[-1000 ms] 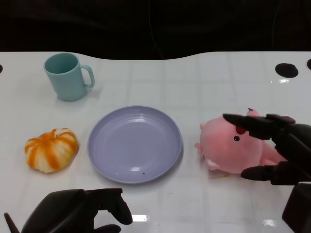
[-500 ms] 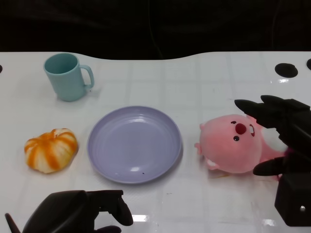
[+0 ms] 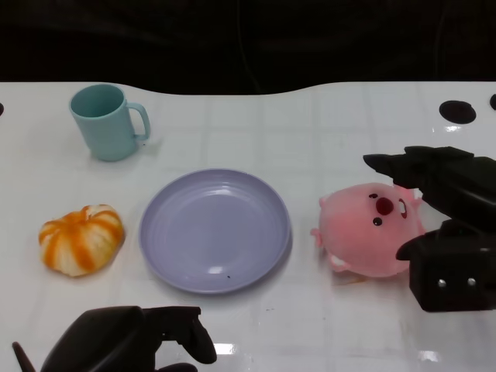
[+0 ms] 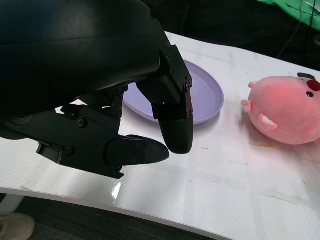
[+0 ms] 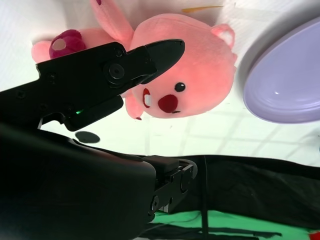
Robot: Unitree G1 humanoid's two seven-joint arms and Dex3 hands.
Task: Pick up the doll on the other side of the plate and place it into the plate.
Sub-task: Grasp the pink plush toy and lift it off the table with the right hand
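Plainly, the round pink doll [image 3: 370,230] with red nose lies below the right hand's [image 3: 442,225] spread, empty fingers [image 3: 387,164].

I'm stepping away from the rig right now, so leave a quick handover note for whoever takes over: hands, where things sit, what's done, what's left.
Right hand: open, fingers spread above the pink doll, not gripping it.
Left hand: holds nothing, at the near table edge.
Doll lies on the table, right of the purple plate; plate holds nothing.
Done: right hand placed at the doll.
Left: grip the doll, lift it, set it in the plate.
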